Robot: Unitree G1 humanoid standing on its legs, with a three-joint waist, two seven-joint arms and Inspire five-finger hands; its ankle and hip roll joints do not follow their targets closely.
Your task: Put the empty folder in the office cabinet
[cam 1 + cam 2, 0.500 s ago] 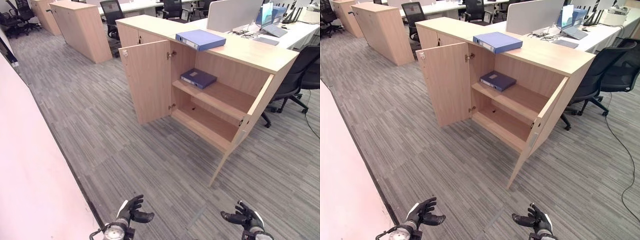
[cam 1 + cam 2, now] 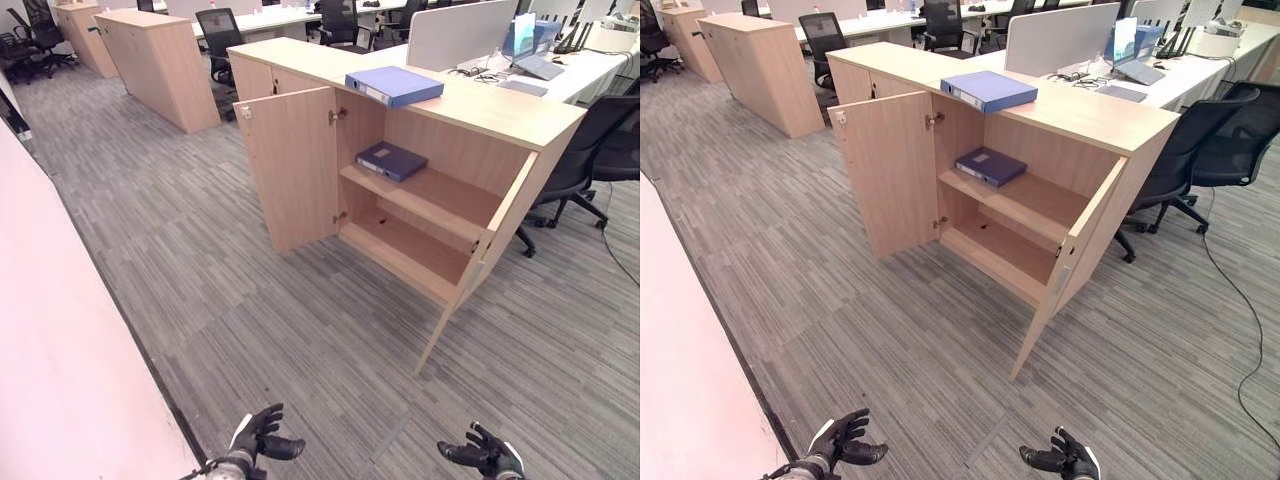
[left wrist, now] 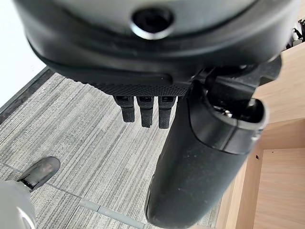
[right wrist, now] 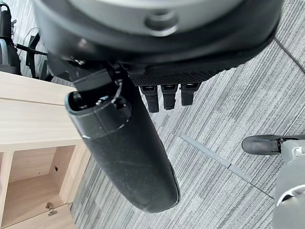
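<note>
Folder (image 2: 393, 85) in light blue, a thick ring binder, lies flat on the top of the office cabinet (image 2: 510, 108), near the back left corner of the open section and slightly over the front edge. Both cabinet doors stand open: the left door (image 2: 297, 165) swings out toward the carpet, the right door (image 2: 488, 260) is seen almost edge-on. Inside, a darker blue folder (image 2: 391, 160) lies flat on the upper shelf (image 2: 440, 196), toward its left end; the bottom shelf (image 2: 410, 252) beneath it is bare wood. Behind the cabinet runs a white desk (image 2: 585, 66) with a grey partition screen (image 2: 458, 32) and a laptop (image 2: 538, 65) on it, and a black office chair (image 2: 590, 150) stands just beside the cabinet's right end. Another low wooden cabinet (image 2: 160, 65) stands well apart at the far left, on the grey striped carpet (image 2: 200, 270). Left hand (image 2: 258, 437) and right hand (image 2: 484, 456) hang low over the carpet, well apart from the cabinet and from each other, each with relaxed, spread fingers and thumb out, holding nothing; the wrist views show the fingers pointing at a slant down toward the carpet.
</note>
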